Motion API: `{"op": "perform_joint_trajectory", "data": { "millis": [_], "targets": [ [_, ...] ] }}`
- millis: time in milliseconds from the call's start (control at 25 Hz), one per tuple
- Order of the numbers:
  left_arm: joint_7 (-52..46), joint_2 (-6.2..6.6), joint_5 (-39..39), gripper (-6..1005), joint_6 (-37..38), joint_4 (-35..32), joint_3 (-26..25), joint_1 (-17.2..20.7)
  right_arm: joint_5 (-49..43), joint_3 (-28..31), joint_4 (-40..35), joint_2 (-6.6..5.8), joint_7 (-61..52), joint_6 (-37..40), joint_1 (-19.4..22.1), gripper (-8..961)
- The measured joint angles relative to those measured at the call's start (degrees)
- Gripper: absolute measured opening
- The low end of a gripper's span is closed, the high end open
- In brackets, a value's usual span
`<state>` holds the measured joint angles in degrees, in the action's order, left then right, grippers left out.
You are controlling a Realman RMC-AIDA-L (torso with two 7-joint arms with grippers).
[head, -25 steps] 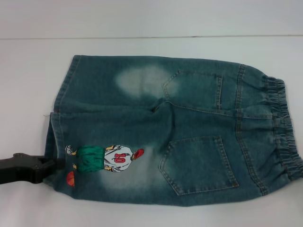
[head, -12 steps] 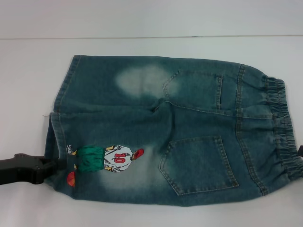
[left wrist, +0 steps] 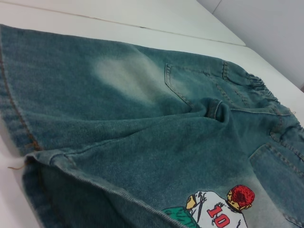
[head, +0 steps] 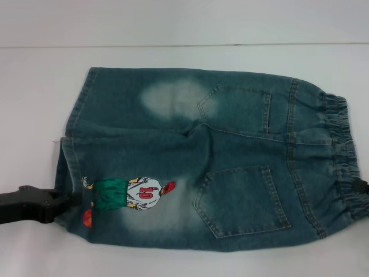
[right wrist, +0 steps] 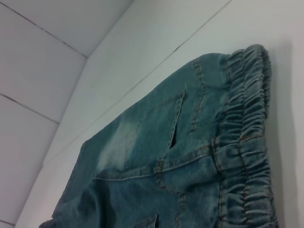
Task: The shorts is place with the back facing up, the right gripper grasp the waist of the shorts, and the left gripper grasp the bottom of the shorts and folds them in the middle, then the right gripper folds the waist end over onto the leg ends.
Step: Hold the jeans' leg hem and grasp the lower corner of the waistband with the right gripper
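Note:
The shorts (head: 219, 156) lie flat on the white table, back pockets up, with the footballer print (head: 135, 193) on the near leg. The bottom of the shorts (head: 68, 144) points to the left and the waist of the shorts (head: 343, 150) to the right. My left gripper (head: 68, 200) reaches in from the left edge, its black tip against the near leg's hem beside the orange ball print. A black sliver of my right gripper (head: 364, 186) shows at the right edge, against the near part of the waistband. The wrist views show the hem (left wrist: 19, 123) and the ruffled waistband (right wrist: 247, 142) up close, without fingers.
The white table (head: 34, 86) runs around the shorts on all sides. A thin dark seam (head: 173, 45) crosses it behind the shorts. A pale wall (right wrist: 33, 76) stands beyond the table's far side.
A black tip of the right gripper has come into view at the right edge by the waistband. The left gripper has hardly shifted at the hem.

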<state>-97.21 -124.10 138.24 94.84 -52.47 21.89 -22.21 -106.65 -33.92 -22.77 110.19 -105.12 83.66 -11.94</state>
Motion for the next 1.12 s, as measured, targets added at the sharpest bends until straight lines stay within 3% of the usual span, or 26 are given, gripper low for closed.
{"op": "perform_joint_trajectory", "data": {
  "millis": [1120],
  "targets": [
    [-0.2,0.09,0.0,50,0.4,-0.1,-0.1,-0.2,-2.9,2.3,-0.1,0.14,-0.9,4.6,-1.4,942]
  ]
}}
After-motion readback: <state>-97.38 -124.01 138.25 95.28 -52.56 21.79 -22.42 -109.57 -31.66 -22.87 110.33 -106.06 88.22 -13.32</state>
